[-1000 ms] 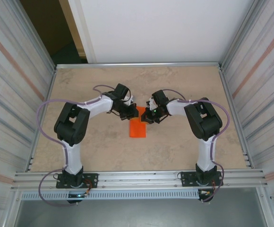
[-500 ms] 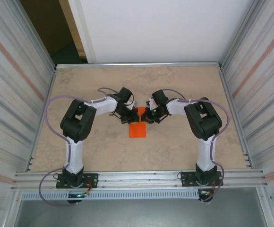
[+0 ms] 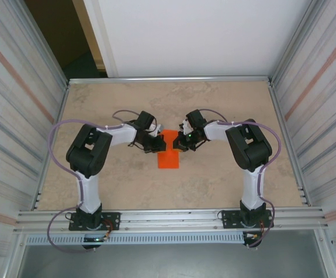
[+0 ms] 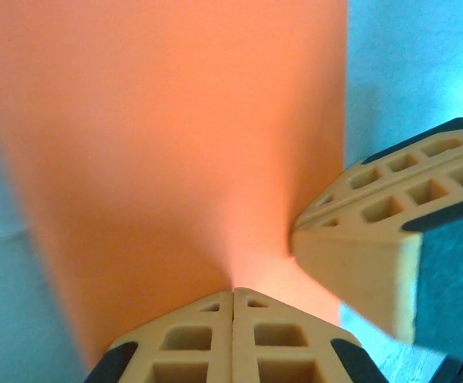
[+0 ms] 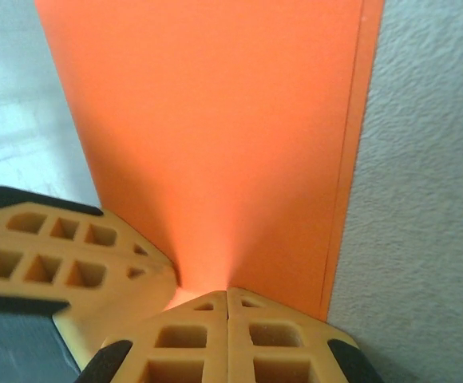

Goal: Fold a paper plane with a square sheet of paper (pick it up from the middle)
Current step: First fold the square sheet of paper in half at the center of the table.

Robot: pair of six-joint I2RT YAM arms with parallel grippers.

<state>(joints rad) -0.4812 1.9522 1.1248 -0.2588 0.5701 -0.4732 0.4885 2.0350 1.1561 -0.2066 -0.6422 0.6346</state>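
**Both pincers clenched midway along the folded sheet**

From above, the orange paper [image 3: 169,156] lies mid-table [image 3: 98,104] as a narrow folded strip. My left pincer [image 3: 159,143] meets its left edge and my right pincer [image 3: 179,142] its right edge, both about midway along.

Left wrist: my fingers [image 4: 191,343] are clenched, tips on the paper, with the right pincer at 3 o'clock.

Right wrist: my fingers [image 5: 263,335] are clenched likewise, perhaps pinching a layer. A doubled edge runs at 3 o'clock.

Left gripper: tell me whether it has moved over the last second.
Yes, slightly: the left gripper has drawn back from the table's far rail, toward the near edge, beside the orange paper.
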